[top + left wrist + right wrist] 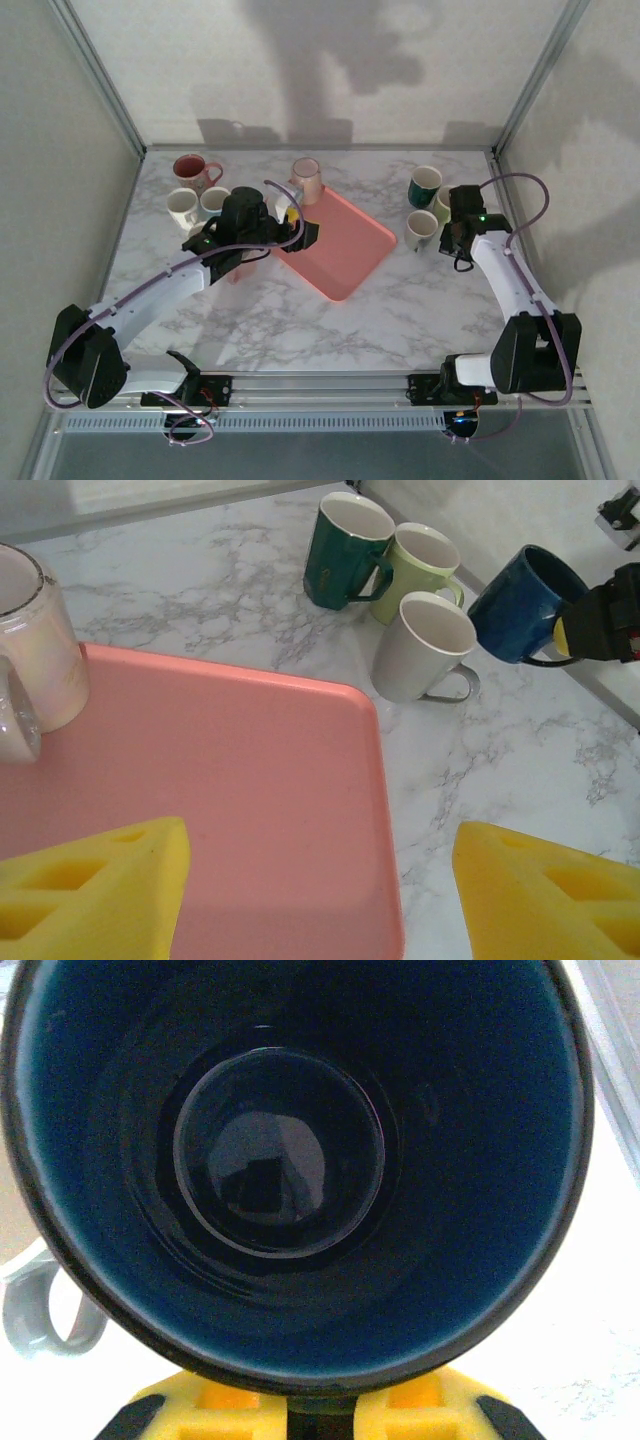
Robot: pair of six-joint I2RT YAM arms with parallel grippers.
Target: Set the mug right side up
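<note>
The right hand (pixel 592 630) is clamped on the blue mug (pixel 515 600), which is tilted mid-turn at upper right beside the upright mugs (pixel 425 645); next it likely needs levelling and setting on the worktop (pixel 520 770), while the left hand (pixel 320 890) hovers, fingers apart.

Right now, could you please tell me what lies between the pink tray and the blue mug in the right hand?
A white mug stands upright between the pink tray and the blue mug, as the left wrist view shows.
</note>
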